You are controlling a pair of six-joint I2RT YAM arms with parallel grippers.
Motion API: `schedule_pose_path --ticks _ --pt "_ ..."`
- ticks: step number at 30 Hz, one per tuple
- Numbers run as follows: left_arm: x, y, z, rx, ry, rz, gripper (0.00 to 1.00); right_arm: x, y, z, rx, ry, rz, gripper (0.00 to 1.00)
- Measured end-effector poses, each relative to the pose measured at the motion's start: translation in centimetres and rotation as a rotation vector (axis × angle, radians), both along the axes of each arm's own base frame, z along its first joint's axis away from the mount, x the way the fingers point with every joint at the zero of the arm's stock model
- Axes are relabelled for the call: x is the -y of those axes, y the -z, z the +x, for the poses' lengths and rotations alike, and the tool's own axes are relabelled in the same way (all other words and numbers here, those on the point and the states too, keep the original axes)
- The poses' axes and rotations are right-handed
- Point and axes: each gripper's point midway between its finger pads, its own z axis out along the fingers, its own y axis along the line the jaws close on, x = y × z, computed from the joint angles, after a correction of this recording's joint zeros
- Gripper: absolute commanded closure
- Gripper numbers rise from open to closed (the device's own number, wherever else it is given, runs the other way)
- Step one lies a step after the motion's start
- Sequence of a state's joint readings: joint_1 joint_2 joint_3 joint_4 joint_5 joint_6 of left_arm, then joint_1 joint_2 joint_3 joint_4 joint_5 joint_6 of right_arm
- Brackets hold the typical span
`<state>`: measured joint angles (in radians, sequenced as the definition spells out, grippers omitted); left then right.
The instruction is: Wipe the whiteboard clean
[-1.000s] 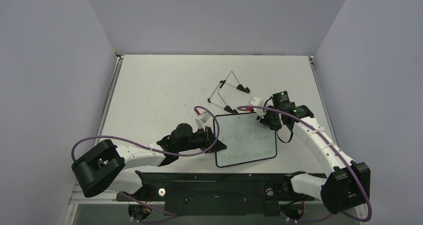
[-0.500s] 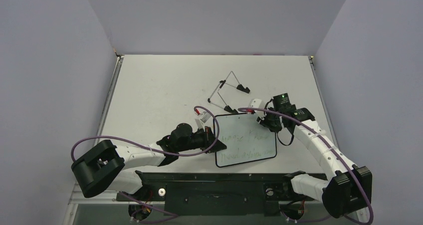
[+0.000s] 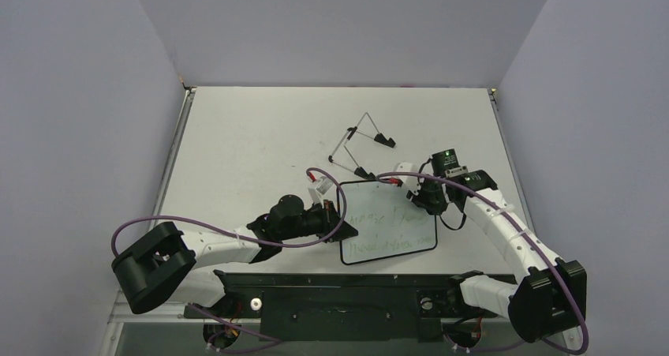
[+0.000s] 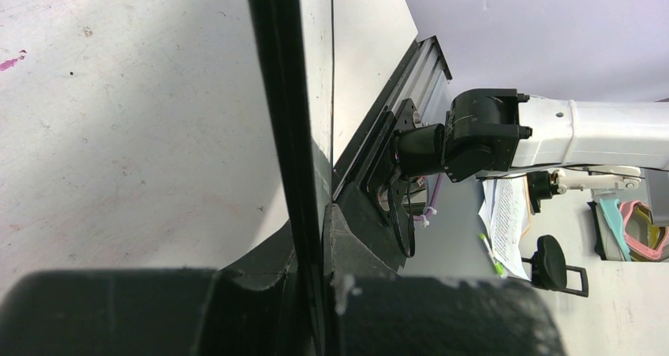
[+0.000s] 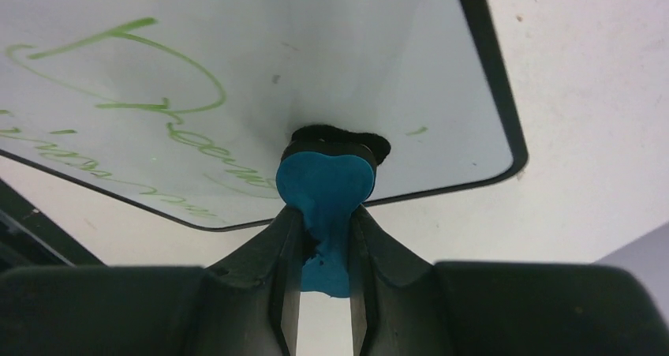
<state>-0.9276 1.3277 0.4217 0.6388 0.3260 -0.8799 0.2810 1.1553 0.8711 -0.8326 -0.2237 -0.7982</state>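
left gripper (image 4: 317,249) clamped on whiteboard (image 3: 392,228) edge. right gripper (image 5: 325,226) pinching blue eraser (image 5: 325,181), its pad pressed against board near corner. green writing (image 5: 150,95) on board.

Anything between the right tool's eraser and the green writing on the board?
Nothing visible. The blue-and-black eraser block, clamped in the right tool, touches the small black-framed whiteboard; only bare board separates it from the green handwriting.
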Motion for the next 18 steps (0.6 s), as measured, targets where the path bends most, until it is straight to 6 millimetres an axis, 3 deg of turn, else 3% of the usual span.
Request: schedule_pose_path --ticks 3,7,13,18 --pt "0.0 0.0 0.0 -0.001 0.000 0.000 1.00 -1.0 0.1 -0.7 -0.022 -0.041 0.019 1.00" --pt "0.0 0.0 0.0 0.001 0.000 0.000 1.00 -1.2 -0.6 -0.1 0.000 0.000 0.036 1.00" --pt "-0.1 -0.1 0.0 0.006 0.001 0.001 1.00 0.5 -1.4 2.3 0.074 0.112 0.009 1.00" --pt "-0.1 0.0 0.0 0.000 -0.001 0.002 1.00 1.2 -0.3 1.5 0.038 0.093 -0.021 1.00"
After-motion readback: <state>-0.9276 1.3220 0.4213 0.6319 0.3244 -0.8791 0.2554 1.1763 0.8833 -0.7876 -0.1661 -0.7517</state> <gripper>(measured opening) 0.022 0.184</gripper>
